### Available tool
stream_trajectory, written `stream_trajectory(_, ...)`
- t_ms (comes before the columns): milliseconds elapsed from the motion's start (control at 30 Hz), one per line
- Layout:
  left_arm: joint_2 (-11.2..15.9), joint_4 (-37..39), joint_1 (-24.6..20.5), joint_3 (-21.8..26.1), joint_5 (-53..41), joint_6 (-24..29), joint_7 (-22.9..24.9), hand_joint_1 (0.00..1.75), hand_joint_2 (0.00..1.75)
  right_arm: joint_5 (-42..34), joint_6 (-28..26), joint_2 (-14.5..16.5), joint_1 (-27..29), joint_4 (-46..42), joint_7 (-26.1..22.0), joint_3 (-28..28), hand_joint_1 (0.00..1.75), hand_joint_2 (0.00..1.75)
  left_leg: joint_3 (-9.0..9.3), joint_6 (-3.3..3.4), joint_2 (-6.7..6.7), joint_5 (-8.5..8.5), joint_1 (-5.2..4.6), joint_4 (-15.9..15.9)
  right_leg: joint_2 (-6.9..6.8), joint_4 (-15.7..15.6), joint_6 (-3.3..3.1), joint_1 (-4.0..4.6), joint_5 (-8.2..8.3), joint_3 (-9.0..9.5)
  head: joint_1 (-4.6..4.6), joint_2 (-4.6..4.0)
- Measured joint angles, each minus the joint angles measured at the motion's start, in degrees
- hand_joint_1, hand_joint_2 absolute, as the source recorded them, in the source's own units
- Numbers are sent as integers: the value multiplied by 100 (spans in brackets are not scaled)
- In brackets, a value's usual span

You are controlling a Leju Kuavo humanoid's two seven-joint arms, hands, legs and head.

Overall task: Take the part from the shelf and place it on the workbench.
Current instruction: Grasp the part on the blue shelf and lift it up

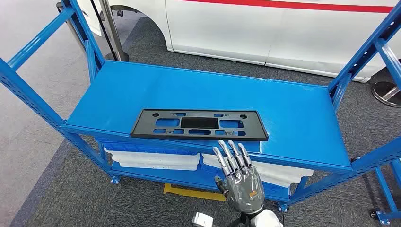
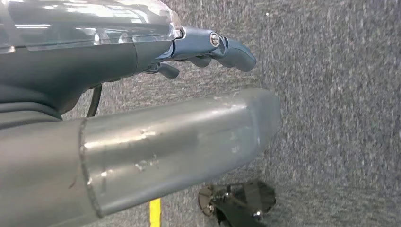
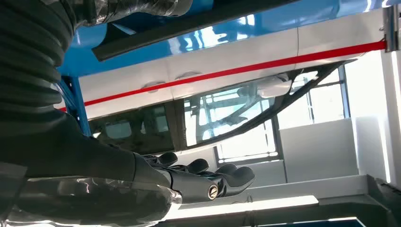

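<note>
Your right hand (image 1: 242,182), fingers apart and holding nothing, sits at lower centre just below the flat black rectangular plastic part (image 1: 198,125) on the blue metal shelf (image 1: 293,113).

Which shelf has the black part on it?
The top shelf. The black part lies flat near its front edge; the lower shelf holds white bins instead.

The shelf (image 1: 302,113) looks like painted metal, its blue deck smooth with a soft sheen. The part (image 1: 198,124) on it is black, matt plastic. The floor (image 1: 71,198) is grey carpet, rough and speckled, also seen in the left wrist view (image 2: 340,118). The right hand (image 1: 240,182) has a grey shell and shiny metallic fingers (image 1: 231,156). The left hand (image 2: 156,146) shows a dull grey thumb, scuffed and scratched. The vehicle (image 1: 283,33) behind has glossy white panels with a red stripe.
</note>
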Motion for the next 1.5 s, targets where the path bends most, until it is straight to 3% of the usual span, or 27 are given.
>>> stream_trajectory(133,8,5,-17,26,-30,-90,45,0,0,51,-30,168,-260,315,55,-24,0,175,-33,-69,-5,-7,-6,-2,8,-307,-44,43,0,114,1,0)
stream_trajectory(233,38,5,-18,33,-76,-119,53,0,0,64,-43,291,-392,535,85,-44,0,175,-62,-148,1,-107,-14,102,-5,-453,-55,-20,52,201,-2,-1)
stream_trajectory(300,51,5,-19,33,-103,-125,54,0,0,65,-47,366,-462,663,94,-45,0,175,-321,-214,8,-388,21,649,-25,-523,-72,-51,67,264,-4,-1)
stream_trajectory(367,57,6,-13,33,-114,-127,54,0,0,65,-48,408,-494,783,97,-45,0,175,-717,-283,10,-643,76,1370,-42,-523,-80,-56,47,283,-5,0)
stream_trajectory(400,61,7,-6,33,-119,-127,54,0,0,65,-47,418,-495,833,97,-46,0,175,-832,-316,12,-629,105,1530,-46,-515,-74,-61,28,295,-5,0)
stream_trajectory(433,66,7,-1,33,-122,-127,55,0,0,64,-47,422,-496,873,98,-46,0,175,-840,-344,15,-503,133,1470,-46,-503,-59,-71,5,311,-6,0)
stream_trajectory(500,69,8,2,33,-129,-127,56,0,0,56,-45,427,-509,934,98,-47,0,175,-571,-394,30,-57,187,797,-43,-463,-6,-95,-64,361,-7,0)
stream_trajectory(533,69,10,-2,33,-135,-127,55,0,0,47,-43,430,-522,958,99,-49,0,175,-404,-404,35,89,189,441,-41,-431,31,-94,-104,376,-8,0)
stream_trajectory(600,67,14,-12,33,-155,-133,55,0,0,30,-35,440,-552,1000,103,-52,0,175,-238,-350,36,154,177,87,-37,-387,98,-77,-155,373,-4,0)
stream_trajectory(733,71,16,-8,33,-203,-161,54,0,0,19,33,456,-620,1070,116,-56,0,175,-206,-158,28,116,148,38,-30,-272,196,-99,-264,341,-1,0)
stream_trajectory(767,72,16,-12,33,-215,-168,51,0,0,14,67,456,-650,1091,129,-61,0,175,-189,-117,29,116,152,22,-27,-56,215,-106,-389,243,0,0)
stream_trajectory(833,74,16,-24,33,-241,-182,45,0,0,3,142,457,-714,1158,162,-81,0,175,-170,-62,30,102,141,12,-21,700,230,-108,-724,-156,2,0)
stream_trajectory(867,74,16,-29,33,-257,-192,43,0,0,-3,177,457,-741,1208,177,-95,0,175,-164,-46,29,93,128,14,-21,1077,230,-105,-840,-379,2,0)
stream_trajectory(900,74,16,-33,33,-275,-200,41,0,0,-10,202,459,-761,1261,190,-108,0,175,-151,-34,25,82,112,14,-20,1295,219,-102,-845,-534,2,0)
stream_trajectory(933,74,16,-35,33,-290,-206,40,0,0,-16,219,463,-780,1312,202,-119,0,175,-131,-26,19,70,97,14,-19,1298,197,-95,-735,-586,1,0)
stream_trajectory(967,74,16,-35,33,-302,-210,39,0,0,-21,231,469,-803,1357,211,-126,0,175,-104,-22,13,54,82,14,-17,1071,160,-82,-520,-523,1,0)
stream_trajectory(1000,73,16,-35,32,-313,-210,38,0,0,-22,237,479,-831,1393,219,-132,0,175,-75,-24,8,39,71,13,-15,690,112,-61,-257,-379,2,0)
stream_trajectory(1067,60,20,-36,28,-355,-210,34,0,0,-30,266,505,-917,1475,252,-148,0,175,-48,-47,4,10,52,18,-11,-21,19,-3,62,-88,3,0)
stream_trajectory(1167,49,23,-49,11,-435,-207,27,0,0,-43,323,555,-1070,1641,309,-207,0,175,-61,-118,11,3,59,0,2,-317,-17,40,96,8,10,0)
stream_trajectory(1233,62,23,-53,-1,-461,-205,27,0,0,-46,341,591,-1150,1730,334,-253,0,175,-71,-174,17,-67,62,58,-1,-394,-33,-3,127,55,9,0)
stream_trajectory(1300,73,23,-57,-6,-470,-204,26,0,0,-47,349,629,-1220,1803,343,-275,0,175,-263,-226,20,-338,73,501,-13,-465,-61,-46,149,108,7,0)
stream_trajectory(1367,78,23,-55,-8,-474,-203,26,0,0,-47,354,650,-1260,1873,343,-281,0,175,-640,-273,20,-680,96,1263,-20,-470,-79,-45,139,117,7,0)
stream_trajectory(1400,83,23,-50,-9,-478,-205,27,0,0,-44,358,655,-1265,1911,348,-284,0,175,-788,-296,20,-741,110,1528,-22,-467,-78,-46,131,119,6,0)
stream_trajectory(1433,89,23,-44,-9,-487,-207,27,0,0,-37,365,657,-1270,1947,363,-290,0,175,-840,-315,21,-686,122,1591,-20,-462,-69,-50,121,125,7,0)
stream_trajectory(1467,95,23,-41,-11,-501,-213,27,0,0,-24,376,661,-1284,1986,390,-298,0,175,-773,-331,22,-515,135,1415,-14,-452,-56,-58,107,137,6,0)
stream_trajectory(1500,102,23,-42,-13,-517,-221,27,0,0,-7,393,668,-1316,2032,427,-313,0,175,-603,-341,26,-267,150,1033,-7,-434,-36,-66,85,152,7,0)
